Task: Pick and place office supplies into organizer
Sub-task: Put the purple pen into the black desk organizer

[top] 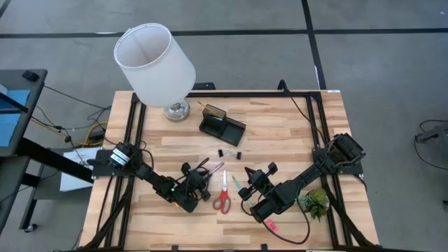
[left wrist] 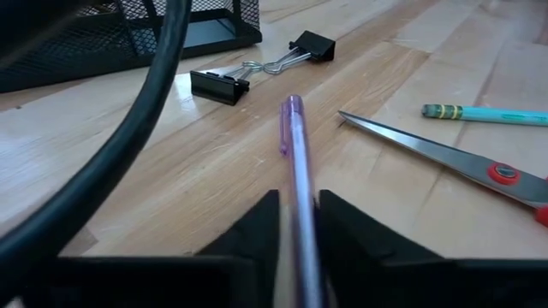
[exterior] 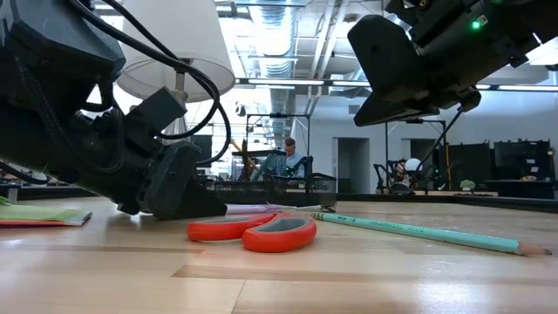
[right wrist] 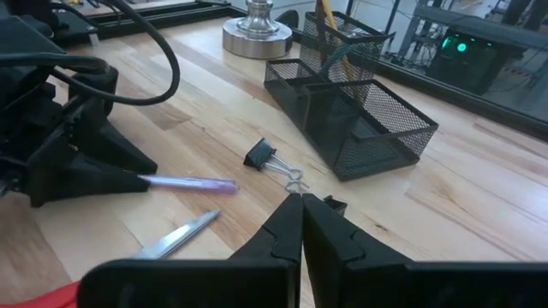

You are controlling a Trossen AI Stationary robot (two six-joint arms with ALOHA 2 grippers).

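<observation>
Your left tool has its fingers drawn in around the purple pen, apparently gripping its near end low on the worktop. The pen's long axis runs toward 1 o'clock in the high view, and the organizer lies roughly that way, well apart. The left arm is nearer. Your right tool hovers fully closed and empty just short of the binder clips.

Even, bright overhead light fell on the wooden surface, with soft shadows; ceiling strips glared in the low view, whose near foreground was blurred.
</observation>
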